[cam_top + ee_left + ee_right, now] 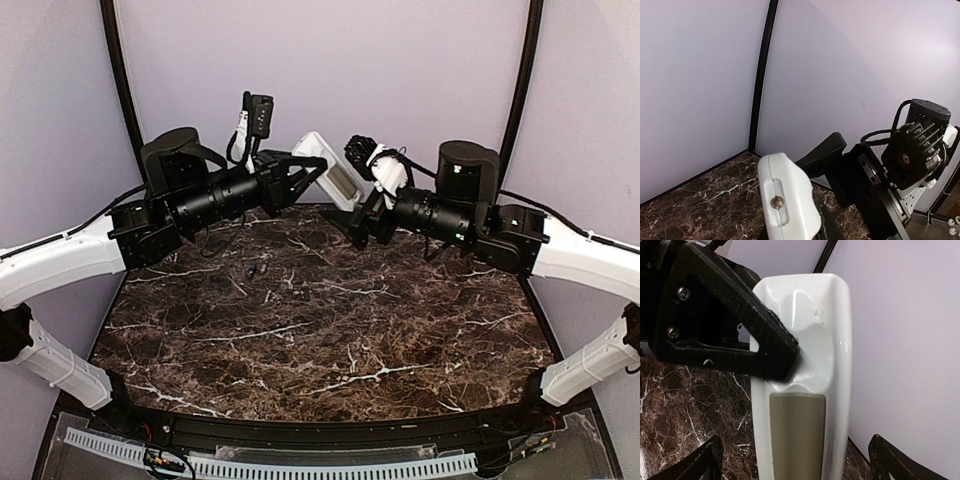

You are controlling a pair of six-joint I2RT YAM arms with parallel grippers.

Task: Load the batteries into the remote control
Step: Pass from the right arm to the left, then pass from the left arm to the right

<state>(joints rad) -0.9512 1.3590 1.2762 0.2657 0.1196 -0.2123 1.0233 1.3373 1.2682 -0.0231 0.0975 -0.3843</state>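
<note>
Holding the remote control [335, 180] above the counter [330, 340].
My left claw [306, 170] grips it; my right claw [360, 212] stands wide, fingers either side of it.

Free room over near table [330, 350]; remote control [335, 180] directly ahead of right tool [796, 460].

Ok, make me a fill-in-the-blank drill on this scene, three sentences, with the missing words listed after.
1. The left end effector is clamped on the white ___, holding it up in the air.
2. The right end effector is ___, its fingers spread to either side of that item.
3. Below both arms, the table has a dark ___ top with white veins.

Missing words: remote control; open; marble.
</note>
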